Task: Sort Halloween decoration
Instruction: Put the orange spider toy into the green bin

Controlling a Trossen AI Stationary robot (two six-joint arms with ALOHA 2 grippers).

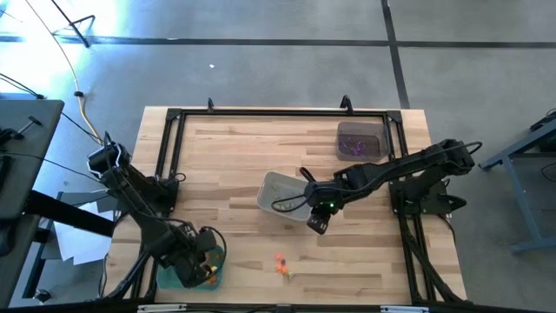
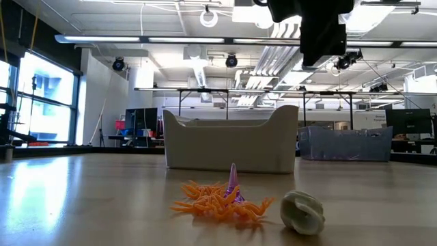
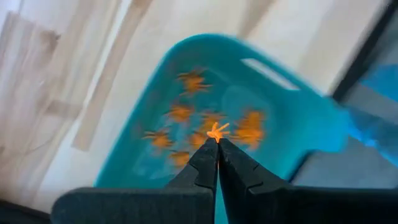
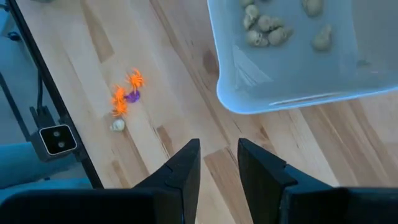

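No writing is readable anywhere. The left gripper, over the green tray at the table's near left, pinches an orange trinket (contents below look blurred). The right gripper hangs parted and empty beside the grey tray; loose trinkets lie mid-near.

My wooden surface carries a green tray, a grey tray, a dark tray and some loose trinkets.
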